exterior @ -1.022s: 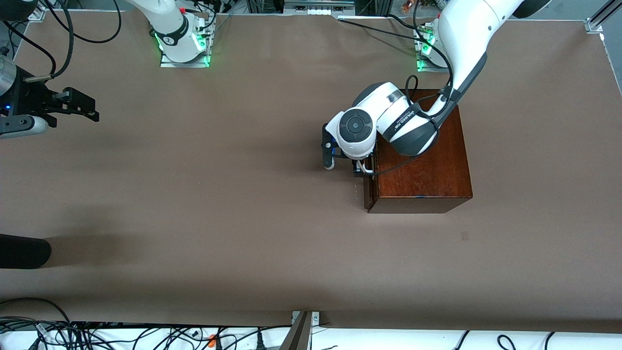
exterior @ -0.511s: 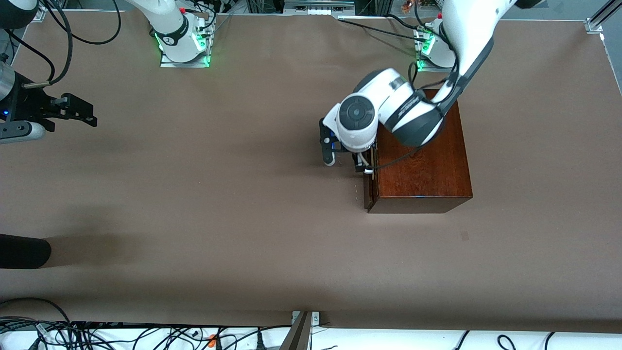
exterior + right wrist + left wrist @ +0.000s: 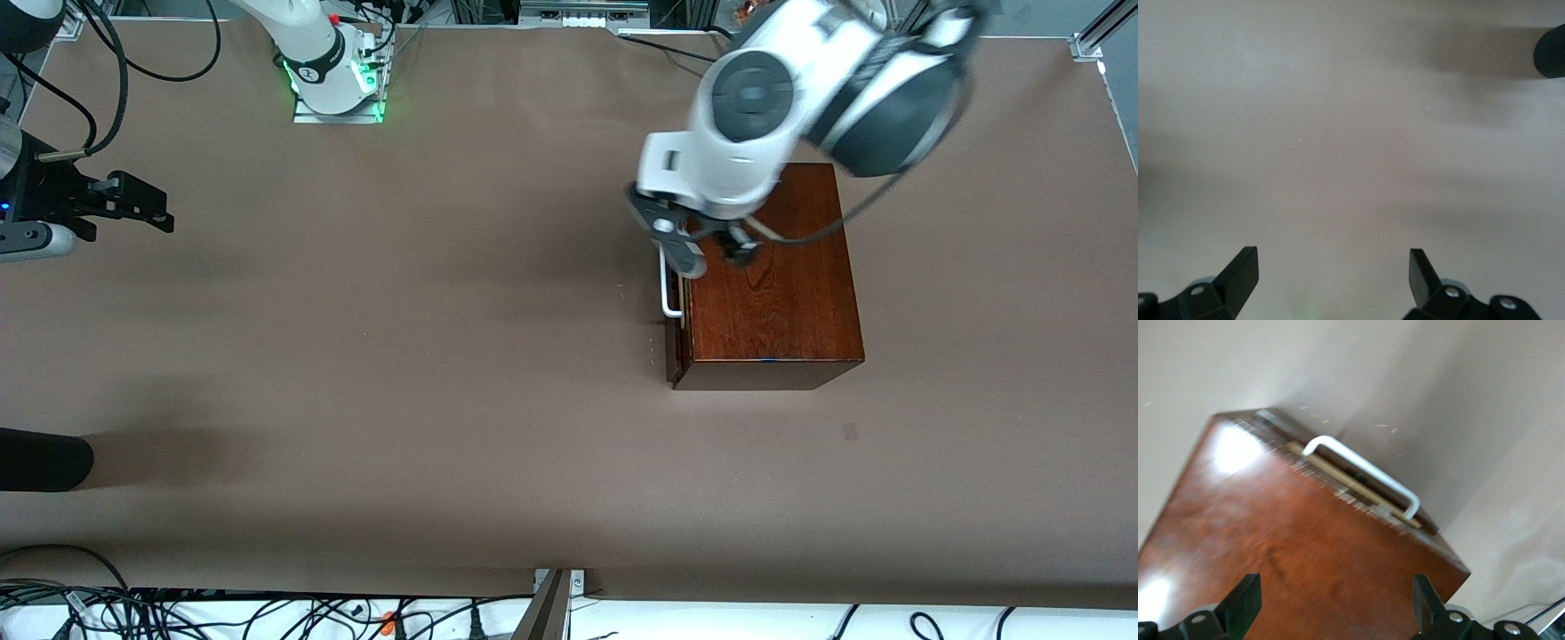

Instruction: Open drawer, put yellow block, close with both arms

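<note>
The dark wooden box [image 3: 769, 284] stands toward the left arm's end of the table. Its drawer [image 3: 674, 347] is pushed in, with only a thin pale strip [image 3: 1338, 479] showing beside the box top. The white bar handle [image 3: 667, 286] is free and also shows in the left wrist view [image 3: 1365, 470]. My left gripper [image 3: 716, 252] is open and empty, up in the air over the box top near the handle edge; its fingers [image 3: 1245, 603] frame the glossy top [image 3: 1305, 553]. My right gripper [image 3: 156, 206] is open and empty over bare table [image 3: 1338, 133] at the right arm's end. The yellow block is out of view.
A dark rounded object [image 3: 44, 462] pokes in at the table's edge at the right arm's end, nearer the front camera; it also shows in the right wrist view [image 3: 1551, 53]. Cables lie along the near edge [image 3: 267, 613]. Brown tabletop [image 3: 400, 356] spreads between the arms.
My left arm has risen from the drawer handle and swung up over the box top, uncovering the handle. The right gripper has barely moved.
</note>
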You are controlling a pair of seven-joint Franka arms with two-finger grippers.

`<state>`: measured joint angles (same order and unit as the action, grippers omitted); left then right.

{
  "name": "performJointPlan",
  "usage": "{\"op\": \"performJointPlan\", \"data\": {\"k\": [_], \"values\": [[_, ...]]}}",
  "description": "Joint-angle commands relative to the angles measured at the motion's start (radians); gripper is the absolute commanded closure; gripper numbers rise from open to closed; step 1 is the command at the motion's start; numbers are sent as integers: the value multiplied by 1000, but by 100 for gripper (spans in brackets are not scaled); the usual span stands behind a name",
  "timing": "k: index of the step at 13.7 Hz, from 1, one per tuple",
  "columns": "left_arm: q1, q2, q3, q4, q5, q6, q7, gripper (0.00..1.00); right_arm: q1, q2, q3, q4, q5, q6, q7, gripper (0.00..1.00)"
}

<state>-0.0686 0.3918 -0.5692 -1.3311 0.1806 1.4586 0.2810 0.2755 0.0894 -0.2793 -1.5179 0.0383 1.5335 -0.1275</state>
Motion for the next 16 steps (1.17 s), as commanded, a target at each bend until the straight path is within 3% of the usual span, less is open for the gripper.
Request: {"op": "performJointPlan", "data": {"k": [1, 3, 4, 6, 8, 11, 12, 14, 16], "values": [[119, -34, -18, 50, -26, -69, -2, 0, -13, 10, 5, 21, 0, -19, -6, 0], [165, -71, -12, 50, -42, -106, -6, 0, -31, 10, 5, 22, 5, -16, -1, 0], [167, -135, 8, 29, -44, -103, -20, 0, -32, 12, 5, 22, 6, -10, -1, 0], [164, -256, 159, -72, -164, -90, -60, 0, -30, 12, 5, 24, 6, -16, -1, 0], [141, -376, 331, -234, -283, 35, -144, 0, -28, 12, 6, 22, 5, -19, -6, 0], [124, -522, 414, -423, -270, 175, -247, 0, -22, 12, 8, 25, 5, -10, -6, 0], [119, -537, 477, -442, -267, 175, -273, 0, -19, 12, 11, 25, 5, -9, -6, 0], [8, -507, 561, -427, -260, 178, -272, 0, -18, 12, 12, 25, 5, -4, -1, 0], [1, -466, 572, -381, -242, 148, -261, 0, -18, 12, 12, 25, 6, -1, -1, 0]]}}
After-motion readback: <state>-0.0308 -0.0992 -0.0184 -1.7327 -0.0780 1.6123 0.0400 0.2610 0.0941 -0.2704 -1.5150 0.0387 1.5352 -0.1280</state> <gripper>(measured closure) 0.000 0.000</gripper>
